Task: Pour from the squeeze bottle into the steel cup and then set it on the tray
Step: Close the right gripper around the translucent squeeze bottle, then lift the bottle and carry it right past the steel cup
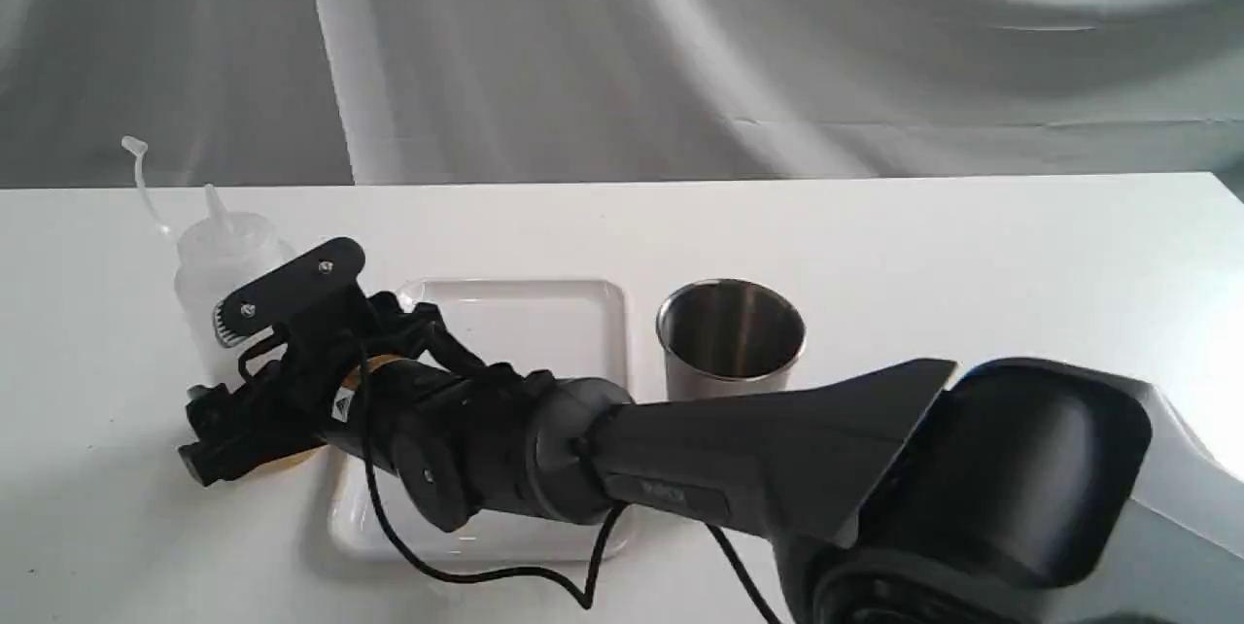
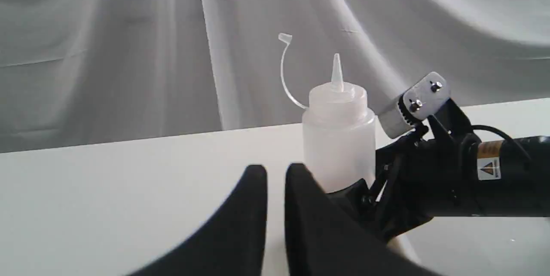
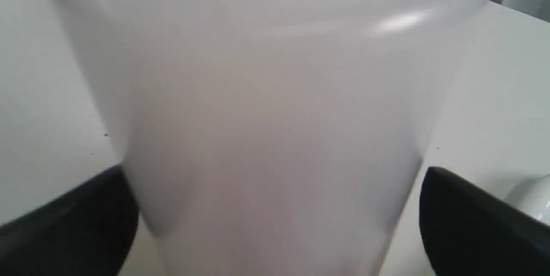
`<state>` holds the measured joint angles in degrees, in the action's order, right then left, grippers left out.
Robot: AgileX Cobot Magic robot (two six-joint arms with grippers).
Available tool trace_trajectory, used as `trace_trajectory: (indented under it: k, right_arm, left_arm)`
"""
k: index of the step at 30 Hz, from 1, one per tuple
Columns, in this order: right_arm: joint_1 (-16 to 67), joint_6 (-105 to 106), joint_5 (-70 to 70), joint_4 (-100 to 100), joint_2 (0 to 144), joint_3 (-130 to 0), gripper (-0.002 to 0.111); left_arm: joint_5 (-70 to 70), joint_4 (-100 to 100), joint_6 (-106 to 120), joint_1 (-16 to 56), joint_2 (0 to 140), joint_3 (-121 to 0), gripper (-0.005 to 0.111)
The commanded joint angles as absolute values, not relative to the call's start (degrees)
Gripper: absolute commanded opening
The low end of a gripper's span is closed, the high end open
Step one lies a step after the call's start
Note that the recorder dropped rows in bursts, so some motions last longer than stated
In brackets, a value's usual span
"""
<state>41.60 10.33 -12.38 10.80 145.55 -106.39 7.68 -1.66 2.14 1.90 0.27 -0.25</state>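
— While the white tabletop point(image 1: 875, 235) carries everything, where does each thing stand?
— Glossy white rectangular tray point(image 1: 544, 298) near the front, brushed steel tapered cup point(image 1: 729, 342) just right of it, translucent whitish squeeze bottle point(image 1: 219, 264) upright left of the tray.
— And the arms?
— Spread wide, the right pincer point(image 3: 275, 170) straddles the bottle; whether it grips, I cannot tell. Nearly closed, the left pincer point(image 2: 276, 168) is empty.

- The squeeze bottle point(image 1: 219, 255): a translucent whitish plastic cylinder with a pointed nozzle. Its cap is off and held up on a thin curved strap. It stands upright at the left of the exterior frame, lower part hidden.
- The steel cup point(image 1: 729, 342): a brushed, handleless tumbler, dark inside, upright near centre frame.
- The tray point(image 1: 530, 318): glossy white, round-cornered and low-rimmed. It lies flat between bottle and cup, just beside the cup.
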Motion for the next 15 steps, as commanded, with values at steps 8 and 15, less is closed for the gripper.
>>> trace_trajectory:
  k: [8, 15]
  right_arm:
    - [41.2, 10.7, -12.5, 10.2, 145.5, -106.8, 0.080]
    - [41.2, 10.7, -12.2, 10.0, 145.5, -106.8, 0.054]
  left_arm:
    - [7.6, -2.3, 2.0, 2.2, 0.0, 0.0, 0.008]
    - [7.6, -2.3, 2.0, 2.2, 0.0, 0.0, 0.008]
